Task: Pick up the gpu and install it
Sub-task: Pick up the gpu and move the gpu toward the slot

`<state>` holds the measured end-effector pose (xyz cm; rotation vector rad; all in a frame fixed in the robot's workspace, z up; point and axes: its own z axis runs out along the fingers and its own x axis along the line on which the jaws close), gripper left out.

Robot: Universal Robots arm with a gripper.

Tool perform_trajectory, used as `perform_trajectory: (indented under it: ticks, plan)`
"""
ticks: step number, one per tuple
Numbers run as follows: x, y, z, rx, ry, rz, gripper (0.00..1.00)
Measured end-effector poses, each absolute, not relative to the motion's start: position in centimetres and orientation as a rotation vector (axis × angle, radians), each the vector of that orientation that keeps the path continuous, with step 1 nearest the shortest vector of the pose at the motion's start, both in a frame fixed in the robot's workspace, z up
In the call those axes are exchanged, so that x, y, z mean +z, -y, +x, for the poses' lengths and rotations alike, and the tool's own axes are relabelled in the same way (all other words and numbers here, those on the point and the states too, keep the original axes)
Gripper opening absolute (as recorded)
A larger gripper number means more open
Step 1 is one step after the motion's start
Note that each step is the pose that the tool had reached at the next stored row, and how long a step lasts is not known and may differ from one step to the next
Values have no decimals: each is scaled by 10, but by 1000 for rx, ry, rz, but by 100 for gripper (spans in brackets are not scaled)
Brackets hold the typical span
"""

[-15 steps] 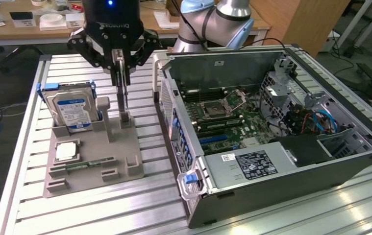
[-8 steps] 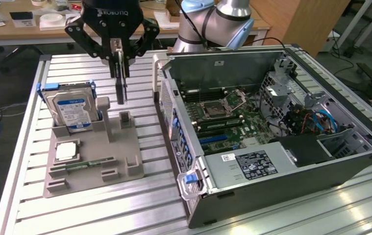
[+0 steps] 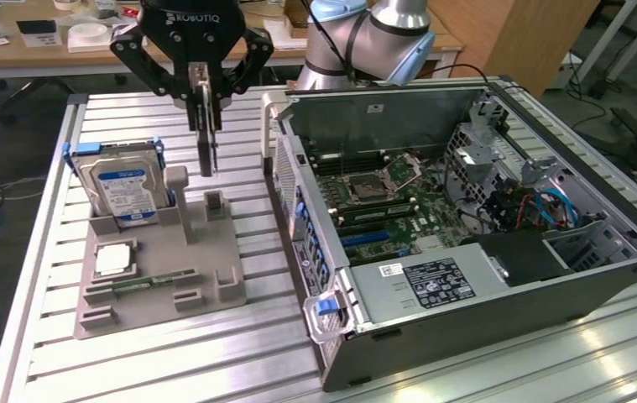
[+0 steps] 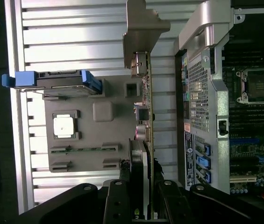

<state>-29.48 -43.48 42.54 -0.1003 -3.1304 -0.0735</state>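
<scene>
Item: black two-finger gripper (image 4: pixel 140 207), jaws clamped flat on both faces of the gpu (image 4: pixel 139 161), a thin rectangular expansion card with green circuit board, black cooler and silver end bracket (image 4: pixel 141 25). The card hangs upright and edge-on, apparently clear above the grey moulded parts tray (image 3: pixel 167 243). Handling, as judged: light and stiff but fragile, with exposed components and a bare connector edge; best held across cooler and board faces, kept square, never by the bracket alone. In the exterior view the tray lies at nine o'clock of the open grey computer case (image 3: pixel 464 344), and a silver hard drive in a blue frame (image 3: pixel 127 189) stands at eight o'clock of the card. Writing: the black label on the power supply (image 3: pixel 439 281) and the drive's white label are too small to read; "ROBOTIQ" shows in white on the gripper body.
</scene>
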Motion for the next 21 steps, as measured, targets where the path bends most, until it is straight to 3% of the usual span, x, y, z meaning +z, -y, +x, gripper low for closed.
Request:
perform_trajectory:
  ticks: [21]
  plan:
    - [425, 435, -280, -74, 3131, -100, 28]
